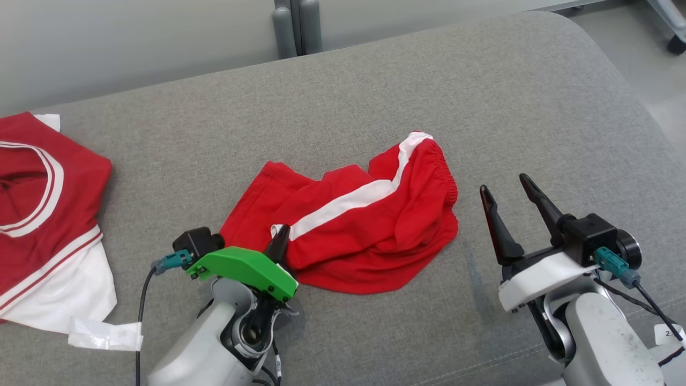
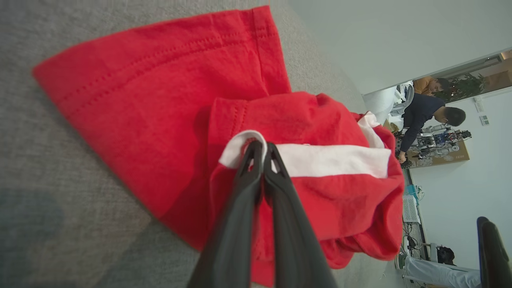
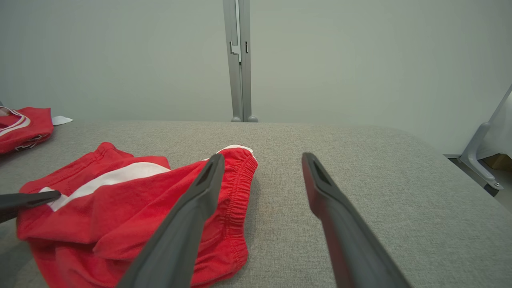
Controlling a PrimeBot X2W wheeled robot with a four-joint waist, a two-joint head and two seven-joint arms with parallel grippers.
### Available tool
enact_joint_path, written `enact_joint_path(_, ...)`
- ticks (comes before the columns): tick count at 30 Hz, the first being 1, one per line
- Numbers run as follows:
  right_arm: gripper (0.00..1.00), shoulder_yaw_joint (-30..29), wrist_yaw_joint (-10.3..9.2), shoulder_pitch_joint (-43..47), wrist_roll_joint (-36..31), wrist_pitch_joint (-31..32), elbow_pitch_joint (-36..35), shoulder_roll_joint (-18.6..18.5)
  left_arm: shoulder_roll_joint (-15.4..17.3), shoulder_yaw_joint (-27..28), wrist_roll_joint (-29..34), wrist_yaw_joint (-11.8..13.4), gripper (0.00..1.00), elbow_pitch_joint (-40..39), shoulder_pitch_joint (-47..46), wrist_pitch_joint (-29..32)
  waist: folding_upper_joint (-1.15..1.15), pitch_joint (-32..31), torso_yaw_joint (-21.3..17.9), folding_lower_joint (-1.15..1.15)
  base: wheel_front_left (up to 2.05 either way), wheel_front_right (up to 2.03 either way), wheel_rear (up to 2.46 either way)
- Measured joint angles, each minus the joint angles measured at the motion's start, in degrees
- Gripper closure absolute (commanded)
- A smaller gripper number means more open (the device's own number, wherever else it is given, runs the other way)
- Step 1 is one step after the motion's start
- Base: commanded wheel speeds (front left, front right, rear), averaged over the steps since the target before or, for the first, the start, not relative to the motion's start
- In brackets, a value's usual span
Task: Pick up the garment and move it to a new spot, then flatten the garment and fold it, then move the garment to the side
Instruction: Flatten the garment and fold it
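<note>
Though crumpled, red white-striped shorts [image 1: 364,236].

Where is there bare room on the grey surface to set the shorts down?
Bare: the wide back strip behind the shorts, and the right end beyond the right gripper. A narrower gap lies between shorts and jersey. Crowded: the front edge, where the left gripper pinches the shorts.

The left gripper [image 1: 283,231] is clamped on the garment [image 1: 375,236], fingers pressed together, while the right gripper [image 1: 505,185] hangs apart, fingers spread wide, pointing forward.
</note>
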Motion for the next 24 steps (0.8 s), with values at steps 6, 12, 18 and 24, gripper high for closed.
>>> enact_joint_path(6,0.0,-1.2,-0.1,0.0,0.0,0.0,-0.1,-0.2,0.0,-3.4,5.2,-0.2,1.0,0.3,-2.7,-2.1,0.0,-0.2,1.2,0.0,0.0,0.0,0.0)
enact_joint_path(12,0.0,-2.6,-0.27,0.0,0.3,0.0,-0.3,-0.5,0.3,-5.5,12.5,-2.0,1.0,0.0,-4.8,-3.8,0.0,-0.5,3.3,0.0,0.0,0.0,0.0)
enact_joint_path(18,0.0,-5.6,0.02,-0.1,5.2,0.0,0.3,0.1,3.0,-4.3,18.1,-3.1,1.0,-2.4,-5.9,-4.3,0.0,-1.0,6.2,0.0,0.0,0.0,0.0)
enact_joint_path(24,0.0,-7.5,0.77,-1.4,9.3,2.1,4.1,-0.5,4.4,0.4,20.4,-3.1,1.0,-5.2,-5.7,-4.3,0.0,-1.4,8.9,0.0,0.0,0.0,0.0)
